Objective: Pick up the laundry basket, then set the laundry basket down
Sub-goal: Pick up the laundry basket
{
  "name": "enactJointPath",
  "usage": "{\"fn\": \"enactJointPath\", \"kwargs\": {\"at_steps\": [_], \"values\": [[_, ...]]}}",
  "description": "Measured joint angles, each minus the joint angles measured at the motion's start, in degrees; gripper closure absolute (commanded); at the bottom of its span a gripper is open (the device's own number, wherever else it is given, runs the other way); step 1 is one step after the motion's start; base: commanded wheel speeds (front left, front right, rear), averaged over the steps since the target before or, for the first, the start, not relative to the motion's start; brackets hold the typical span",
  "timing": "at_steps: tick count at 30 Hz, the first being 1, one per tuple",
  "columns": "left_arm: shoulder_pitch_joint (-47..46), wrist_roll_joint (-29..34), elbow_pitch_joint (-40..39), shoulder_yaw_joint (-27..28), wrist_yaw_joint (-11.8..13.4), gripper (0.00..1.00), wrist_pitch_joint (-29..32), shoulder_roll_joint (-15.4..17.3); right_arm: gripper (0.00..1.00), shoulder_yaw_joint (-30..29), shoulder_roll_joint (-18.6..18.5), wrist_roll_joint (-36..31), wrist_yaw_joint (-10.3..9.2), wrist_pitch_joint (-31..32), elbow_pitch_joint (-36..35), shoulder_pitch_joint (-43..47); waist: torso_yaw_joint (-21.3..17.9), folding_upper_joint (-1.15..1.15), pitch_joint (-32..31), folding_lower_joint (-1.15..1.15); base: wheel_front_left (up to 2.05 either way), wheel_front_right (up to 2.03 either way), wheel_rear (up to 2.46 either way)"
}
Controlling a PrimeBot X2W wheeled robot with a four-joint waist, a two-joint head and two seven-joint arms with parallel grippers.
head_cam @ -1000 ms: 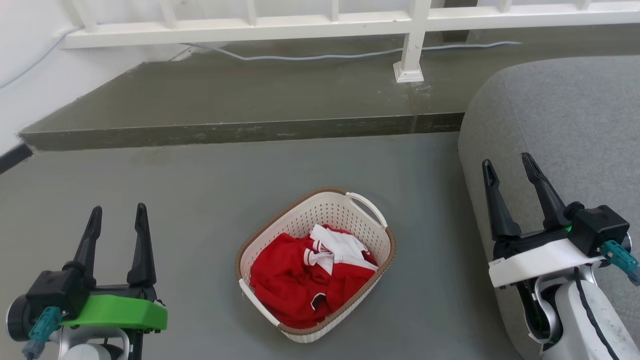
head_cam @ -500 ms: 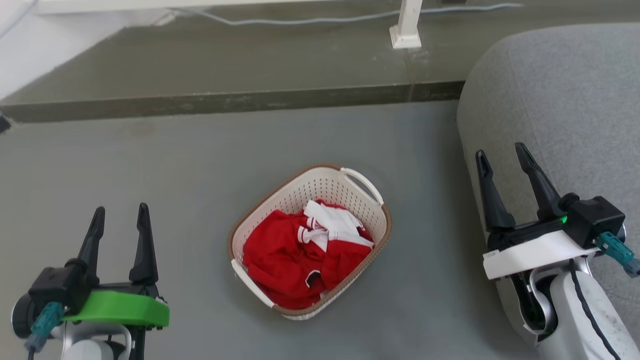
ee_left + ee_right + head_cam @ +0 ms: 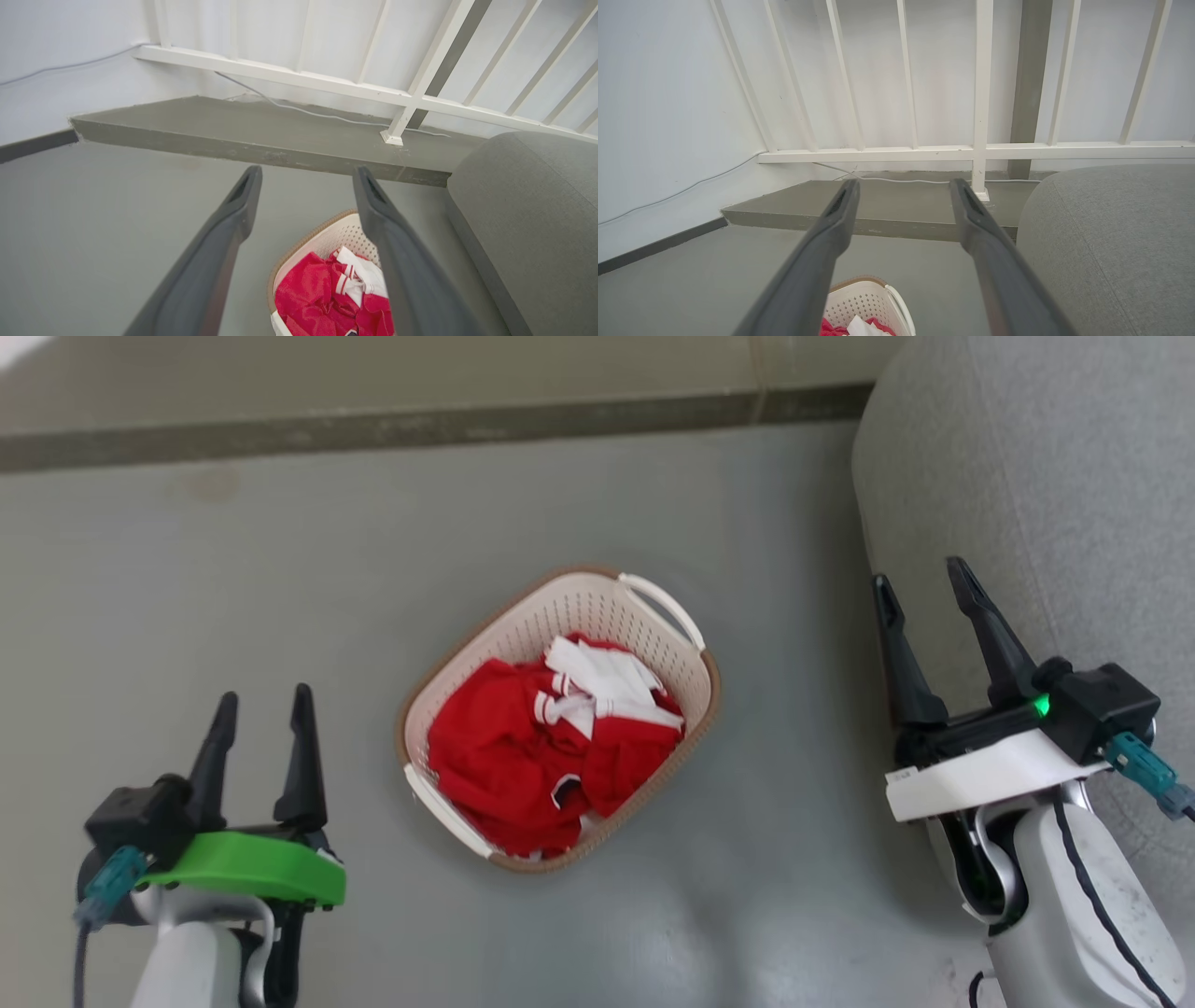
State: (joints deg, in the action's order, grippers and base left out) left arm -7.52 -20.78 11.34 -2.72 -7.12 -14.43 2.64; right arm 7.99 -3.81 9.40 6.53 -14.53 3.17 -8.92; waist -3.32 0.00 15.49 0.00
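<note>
Head view: whole frame slid since a second ago, grey step edge (image 3: 373,429) now at the top, so the camera tilted down, robot bending in; no grasp yet. Cream-white perforated plastic laundry basket (image 3: 569,607) sits on the floor (image 3: 187,569) at centre, red-and-white clothes (image 3: 495,756) inside; left tool (image 3: 264,695) lower left, right tool (image 3: 919,574) right, both spread, well clear. Left wrist view: open floor at left. Right wrist view: grey upholstered seat (image 3: 1111,233) crowds the right.
</note>
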Motion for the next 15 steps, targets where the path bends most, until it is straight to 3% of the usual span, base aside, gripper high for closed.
{"fn": "enactJointPath", "kwargs": {"at_steps": [7, 15], "values": [[-3.21, -4.47, 9.46, -2.26, 0.00, 0.00, 0.33, 0.10, 0.00, 0.81, 0.16, -0.15, 0.01, -0.05, -0.02, -2.52, -1.15, 0.00, 4.67, 0.00, 0.00, 0.00, 0.00], [-9.54, -12.61, 17.89, -3.64, 0.00, 0.00, 4.75, 0.08, 0.00, 1.83, 0.30, -0.16, 0.02, -0.05, -0.04, -5.47, -2.93, 0.00, 9.85, 0.01, 0.00, 0.00, 0.00]]}}
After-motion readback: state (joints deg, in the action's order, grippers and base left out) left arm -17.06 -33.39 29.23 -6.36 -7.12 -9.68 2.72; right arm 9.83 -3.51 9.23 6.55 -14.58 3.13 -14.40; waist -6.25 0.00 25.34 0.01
